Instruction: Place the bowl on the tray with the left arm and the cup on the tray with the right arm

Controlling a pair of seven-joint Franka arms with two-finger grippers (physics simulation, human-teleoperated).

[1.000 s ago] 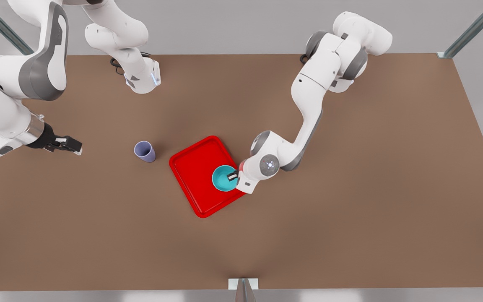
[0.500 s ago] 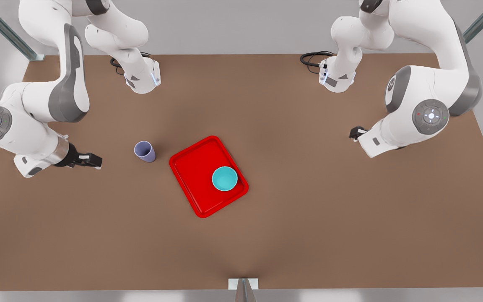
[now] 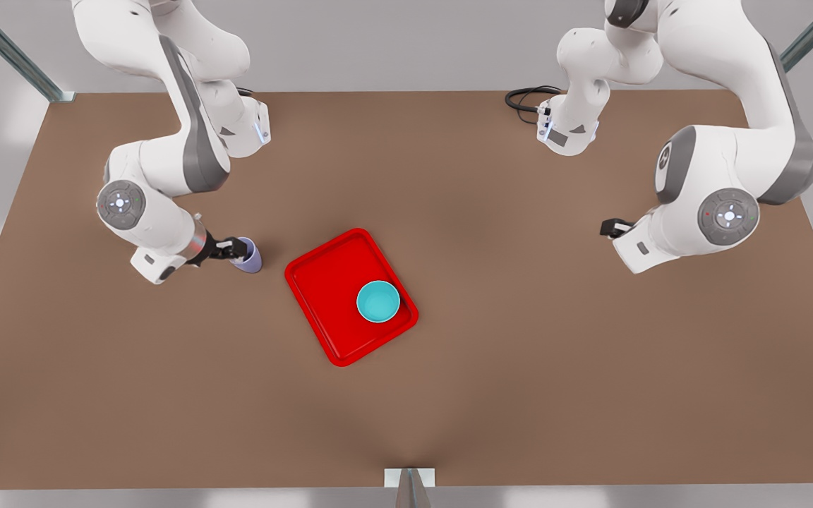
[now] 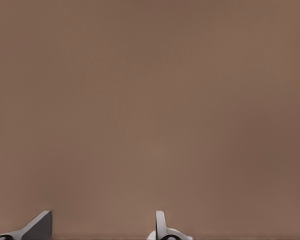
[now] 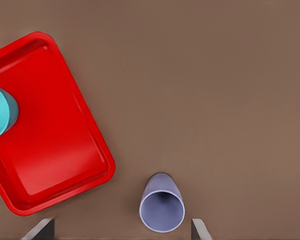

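Observation:
The teal bowl (image 3: 378, 301) (image 5: 0, 112) sits on the red tray (image 3: 329, 282) (image 5: 55, 150), in the corner toward the front view's right. On the table just left of the tray in the front view stands the lavender cup (image 3: 250, 258) (image 5: 161, 202), upright. My right gripper (image 3: 234, 248) (image 5: 121, 231) is at the cup, open. The cup's rim lies between its fingers in the right wrist view, and I see no contact. My left gripper (image 3: 612, 227) (image 4: 100, 227) is open with nothing in it, over bare table at the front view's right, far from the tray.
The brown table (image 3: 519, 367) stretches wide around the tray. Both arm bases (image 3: 241, 130) (image 3: 567, 130) stand at the far edge, with a black cable (image 3: 523, 99) beside the base on the front view's right. A small bracket (image 3: 409, 478) sits at the near edge.
The left gripper let go of the bowl on the tray and drew back to the front view's right. The right gripper moved from the table's left side up to the cup.

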